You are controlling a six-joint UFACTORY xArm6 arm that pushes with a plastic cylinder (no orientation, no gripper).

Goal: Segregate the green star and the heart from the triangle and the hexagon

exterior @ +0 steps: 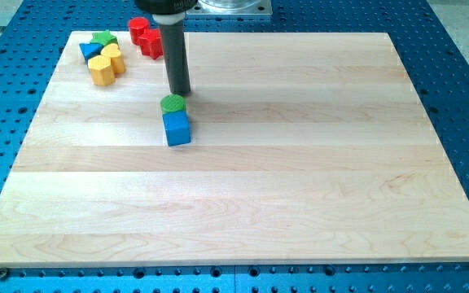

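Note:
At the board's top left lies a cluster: a green star (103, 38), a blue triangle (91, 50) touching its lower left, a yellow heart (113, 55) just right of the triangle, and a yellow hexagon (100, 72) below them. All four sit close together. My tip (179, 92) is to the right of and below this cluster, well apart from it. It stands just above a green round block (173, 103), at or very near its upper edge.
A blue cube (177, 129) touches the green round block from below. Two red blocks (140, 29) (152, 44) lie at the board's top edge, right of the cluster. The wooden board (300, 179) rests on a blue perforated table.

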